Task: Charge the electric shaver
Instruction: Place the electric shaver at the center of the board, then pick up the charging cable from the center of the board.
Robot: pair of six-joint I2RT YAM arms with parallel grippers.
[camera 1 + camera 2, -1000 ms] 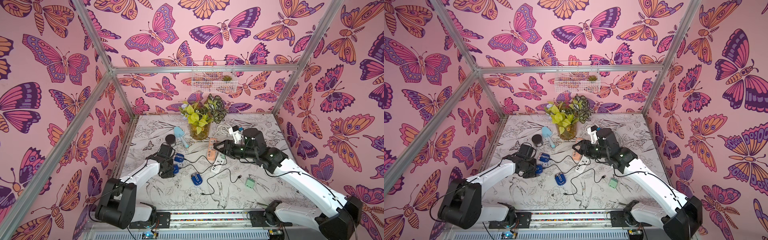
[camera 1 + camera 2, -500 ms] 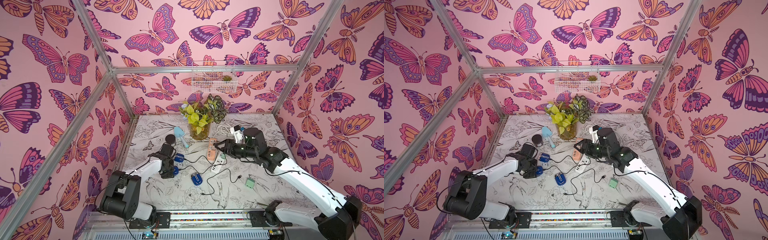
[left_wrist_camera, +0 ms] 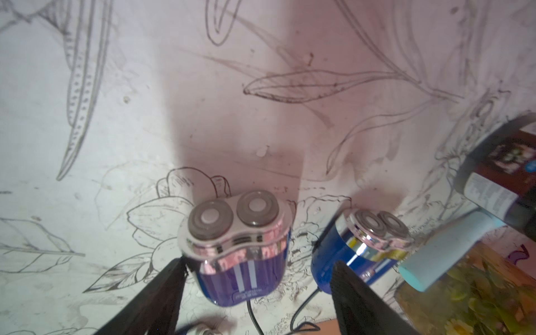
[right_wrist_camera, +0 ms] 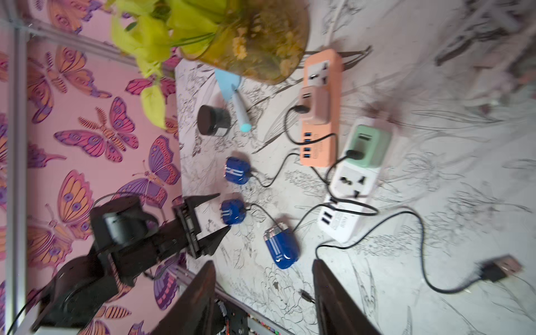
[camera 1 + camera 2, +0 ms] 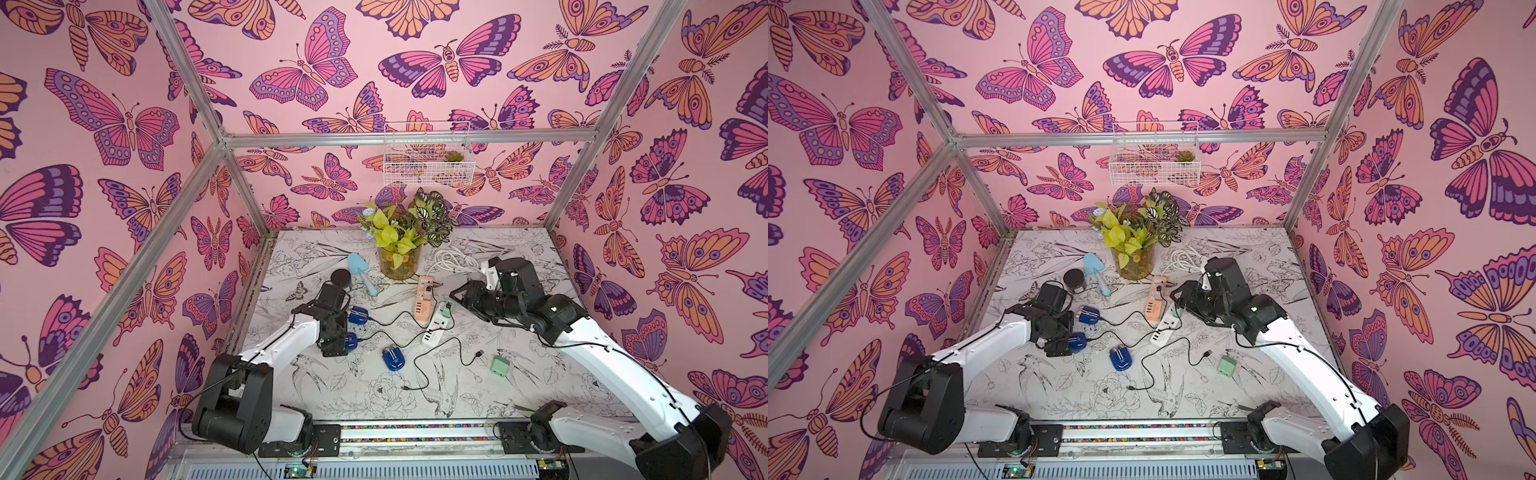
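Observation:
Three blue electric shavers are on the table in both top views. One stands upright (image 5: 352, 341) (image 3: 240, 246) between the fingers of my left gripper (image 5: 341, 340) (image 3: 258, 262), which is open, with a gap on one side. A black cable runs from it to the white power strip (image 5: 436, 328). A second shaver (image 5: 358, 316) (image 3: 359, 243) is cabled to the orange power strip (image 5: 424, 299). The third (image 5: 393, 358) (image 4: 282, 249) lies flat with no cable in it. My right gripper (image 5: 459, 297) (image 4: 263, 262) hovers open and empty over the strips.
A loose black cable ends in a USB plug (image 5: 478, 354) (image 4: 499, 269). Beside it lies a green adapter (image 5: 500, 365). A plant vase (image 5: 399, 264), a light blue toy shovel, a black jar (image 5: 341, 279) and a coiled white cord (image 5: 453, 259) stand further back.
My left gripper's jaws have spread wider around the upright shaver. The right gripper has drawn back slightly to the right.

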